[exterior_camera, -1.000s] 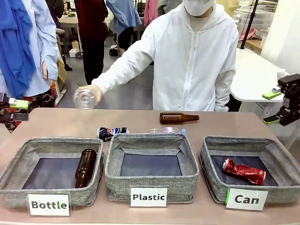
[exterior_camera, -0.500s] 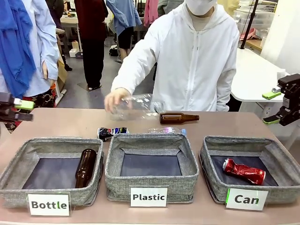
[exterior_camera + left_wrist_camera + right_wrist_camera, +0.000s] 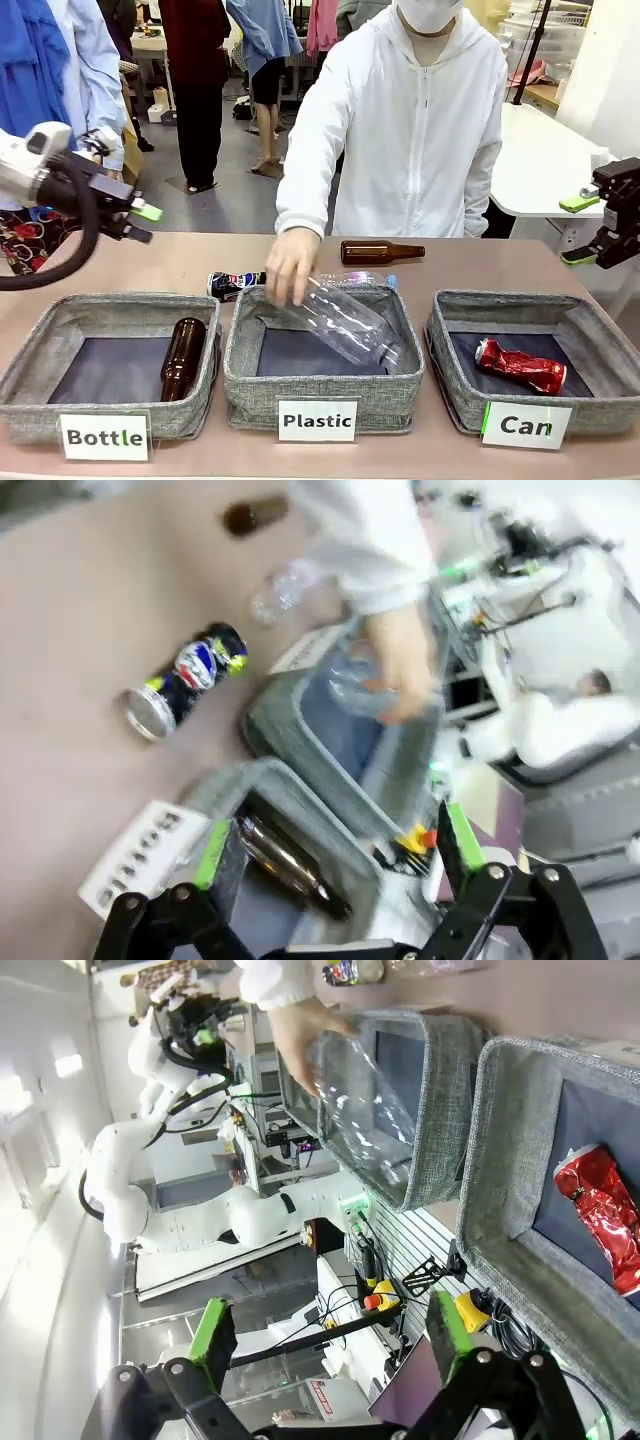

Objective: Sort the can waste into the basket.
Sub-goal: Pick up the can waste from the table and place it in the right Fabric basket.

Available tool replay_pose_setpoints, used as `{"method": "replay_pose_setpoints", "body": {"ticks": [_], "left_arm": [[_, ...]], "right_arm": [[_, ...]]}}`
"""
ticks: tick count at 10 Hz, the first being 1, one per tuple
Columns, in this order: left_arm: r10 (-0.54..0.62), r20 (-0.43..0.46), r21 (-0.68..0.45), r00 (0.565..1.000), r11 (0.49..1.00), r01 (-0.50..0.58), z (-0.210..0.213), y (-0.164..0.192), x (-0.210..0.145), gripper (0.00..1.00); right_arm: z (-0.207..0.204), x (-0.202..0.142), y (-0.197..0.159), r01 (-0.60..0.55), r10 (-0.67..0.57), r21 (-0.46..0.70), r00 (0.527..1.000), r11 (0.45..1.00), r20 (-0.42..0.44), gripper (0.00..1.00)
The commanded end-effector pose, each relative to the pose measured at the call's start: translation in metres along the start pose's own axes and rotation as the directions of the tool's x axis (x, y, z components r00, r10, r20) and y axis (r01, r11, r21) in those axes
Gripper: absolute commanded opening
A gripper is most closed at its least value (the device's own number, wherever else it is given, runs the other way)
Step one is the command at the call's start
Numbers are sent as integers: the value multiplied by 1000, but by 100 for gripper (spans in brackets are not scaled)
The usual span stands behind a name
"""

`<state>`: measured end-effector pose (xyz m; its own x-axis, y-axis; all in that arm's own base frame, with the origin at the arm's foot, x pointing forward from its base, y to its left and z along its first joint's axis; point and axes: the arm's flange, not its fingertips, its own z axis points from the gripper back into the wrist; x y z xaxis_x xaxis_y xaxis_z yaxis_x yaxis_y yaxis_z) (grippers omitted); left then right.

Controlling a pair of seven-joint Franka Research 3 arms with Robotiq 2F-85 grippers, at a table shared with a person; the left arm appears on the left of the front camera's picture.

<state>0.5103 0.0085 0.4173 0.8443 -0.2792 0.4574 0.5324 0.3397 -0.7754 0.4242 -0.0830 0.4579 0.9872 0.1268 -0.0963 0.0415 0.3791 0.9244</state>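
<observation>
Lying well apart from left tool (image 3: 147, 225), dark can (image 3: 238, 284), seemingly crushed

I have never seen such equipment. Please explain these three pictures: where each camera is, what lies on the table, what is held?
Two robot arms share a table with a person. The front view looks across the table; the other two come from wrist cameras. The left gripper and right gripper are open and empty. The person's hand holds a clear plastic bottle tilted into the Plastic bin. A red can lies in the Can basket; a dark can and a brown bottle lie on the table; another brown bottle lies in the Bottle bin.
</observation>
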Motion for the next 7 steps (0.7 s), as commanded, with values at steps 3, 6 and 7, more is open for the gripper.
{"method": "replay_pose_setpoints", "body": {"ticks": [3, 6, 7], "left_arm": [[-169, 84, -87, 982, 980, 176, 103, -61, -123, 100], [-239, 194, 13, 952, 970, 241, 107, -87, -157, 100], [-280, 216, 98, 935, 959, 265, 99, -88, -144, 100]], "right_arm": [[3, -1, 0, -22, 22, -8, 1000, 1000, 1, 100], [3, -1, 0, -22, 22, -8, 1000, 1000, 1, 100], [3, -1, 0, -22, 22, -8, 1000, 1000, 1, 100]]}}
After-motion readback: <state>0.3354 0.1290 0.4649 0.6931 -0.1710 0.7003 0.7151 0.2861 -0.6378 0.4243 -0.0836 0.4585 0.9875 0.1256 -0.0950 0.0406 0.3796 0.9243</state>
